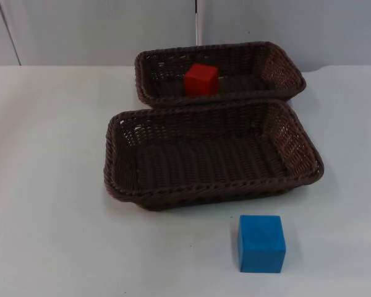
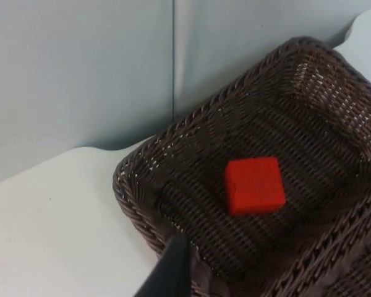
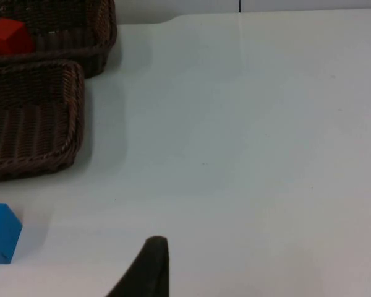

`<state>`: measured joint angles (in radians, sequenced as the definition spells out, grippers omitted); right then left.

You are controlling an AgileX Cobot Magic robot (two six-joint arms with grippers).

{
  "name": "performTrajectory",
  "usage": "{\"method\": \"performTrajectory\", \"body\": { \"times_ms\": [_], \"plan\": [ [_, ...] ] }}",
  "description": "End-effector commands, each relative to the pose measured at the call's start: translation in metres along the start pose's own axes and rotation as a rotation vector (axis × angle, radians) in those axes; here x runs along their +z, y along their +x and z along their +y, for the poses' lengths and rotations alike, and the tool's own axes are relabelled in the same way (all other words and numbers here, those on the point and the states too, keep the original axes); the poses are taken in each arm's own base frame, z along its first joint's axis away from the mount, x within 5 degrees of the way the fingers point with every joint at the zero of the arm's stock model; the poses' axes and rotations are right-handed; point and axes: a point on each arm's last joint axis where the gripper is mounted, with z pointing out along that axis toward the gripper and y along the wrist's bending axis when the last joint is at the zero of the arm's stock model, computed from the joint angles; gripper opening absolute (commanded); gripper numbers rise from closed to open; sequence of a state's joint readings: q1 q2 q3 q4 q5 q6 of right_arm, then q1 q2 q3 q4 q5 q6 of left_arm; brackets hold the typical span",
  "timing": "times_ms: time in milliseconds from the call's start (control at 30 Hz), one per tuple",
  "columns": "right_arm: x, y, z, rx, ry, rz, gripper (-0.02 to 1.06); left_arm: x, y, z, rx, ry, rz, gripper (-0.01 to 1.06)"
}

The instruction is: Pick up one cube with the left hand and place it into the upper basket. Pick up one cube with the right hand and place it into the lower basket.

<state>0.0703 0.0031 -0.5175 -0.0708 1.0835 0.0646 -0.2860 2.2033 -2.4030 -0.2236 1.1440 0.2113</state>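
Waiting on the right-hand half of the job, by my read: blue cube (image 1: 261,242) sits on the white table (image 1: 49,216) at the near edge, just near-side of the lower basket (image 1: 213,154) and toward its right end, not touching it. Upright, flat on one face, nothing around it.

Lower basket is the nearer, larger of the two wicker trays; nothing in it. Upper basket (image 1: 219,71) sits right behind it, long rims touching or very close, against the grey partition wall (image 1: 99,31). Red cube (image 1: 201,78) rests on that basket's floor, left of centre, so the left-hand half looks done.

Next move as I judge it: right arm travels left to the blue cube, comes down over it, closes across two opposite faces, lifts, carries it a short way far-side over the near rim and lets go inside the lower basket. It needs to clear the rim on the way in.

Right gripper (image 3: 149,266): above bare table, well right of the blue cube and both baskets, one black fingertip visible. Left gripper (image 2: 173,272): off to the side of the baskets, looking down on the red cube, apart from it. Fingers apart or together: cannot tell for either.
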Motion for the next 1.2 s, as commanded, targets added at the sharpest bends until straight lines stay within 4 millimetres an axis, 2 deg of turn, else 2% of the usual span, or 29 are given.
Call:
{"method": "performTrajectory", "body": {
  "times_ms": [0,133,400,567,767,967,1133,1167],
  "plan": [
    [0.0,0.0,0.0,-0.005,0.004,-0.006,1.04,-0.014,-0.003,-0.005,-0.001,0.0,-0.011,0.9],
    [0.0,0.0,0.0,-0.005,0.004,-0.006,1.04,-0.021,-0.002,-0.007,-0.01,0.013,-0.023,0.9],
    [0.0,0.0,0.0,-0.005,0.004,-0.006,1.04,-0.021,0.017,-0.008,-0.02,-0.001,0.046,0.9],
    [0.0,0.0,0.0,-0.005,0.004,-0.006,1.04,-0.041,0.026,-0.009,-0.005,-0.04,0.033,0.9],
    [0.0,0.0,0.0,-0.005,0.004,-0.006,1.04,-0.054,0.038,-0.012,-0.006,-0.057,0.004,0.9],
    [0.0,0.0,0.0,-0.005,0.004,-0.006,1.04,-0.069,0.059,-0.017,-0.015,-0.072,-0.03,0.9],
    [0.0,0.0,0.0,-0.005,0.004,-0.006,1.04,-0.087,0.088,-0.022,-0.027,-0.092,-0.089,0.9],
    [0.0,0.0,0.0,-0.005,0.004,-0.006,1.04,-0.087,0.088,-0.022,-0.027,-0.092,-0.089,0.9]
  ]
}}
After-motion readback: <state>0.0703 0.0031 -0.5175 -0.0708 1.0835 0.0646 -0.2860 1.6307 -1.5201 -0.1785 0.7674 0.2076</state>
